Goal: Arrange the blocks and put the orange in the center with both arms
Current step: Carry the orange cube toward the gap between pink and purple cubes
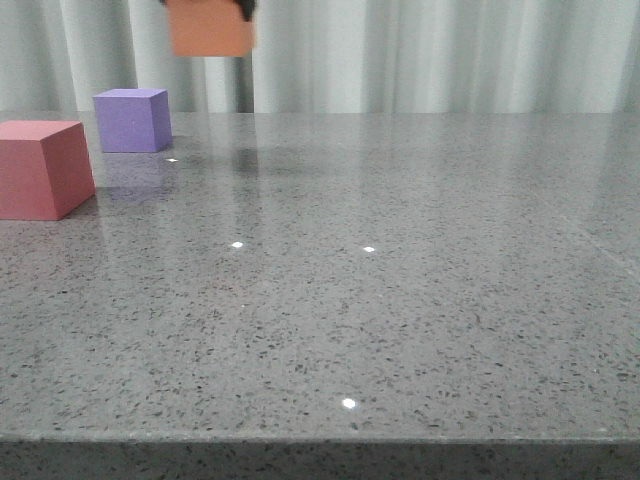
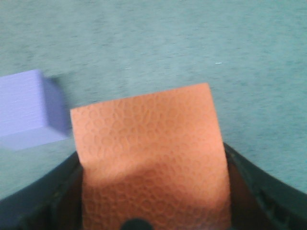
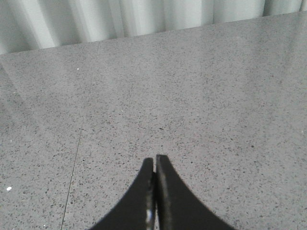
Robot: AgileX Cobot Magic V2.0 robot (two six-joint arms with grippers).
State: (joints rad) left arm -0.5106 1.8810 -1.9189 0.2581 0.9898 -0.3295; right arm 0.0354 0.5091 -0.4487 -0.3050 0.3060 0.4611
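The orange cube (image 1: 210, 30) hangs high above the table's far left, held at the top edge of the front view by my left gripper (image 1: 208, 5), of which only dark tips show there. In the left wrist view the orange cube (image 2: 148, 158) fills the space between the dark fingers (image 2: 43, 191), and the gripper (image 2: 152, 191) is shut on it. The purple cube (image 1: 131, 120) stands on the table below and left of it, and also shows in the left wrist view (image 2: 26, 115). The red-pink cube (image 1: 40, 168) stands at the left edge, nearer the front. My right gripper (image 3: 154, 165) is shut and empty over bare table.
The grey speckled table (image 1: 400, 300) stretches across the whole view. A pale curtain (image 1: 450, 50) hangs behind the far edge. The table's front edge (image 1: 320, 438) runs along the bottom of the front view.
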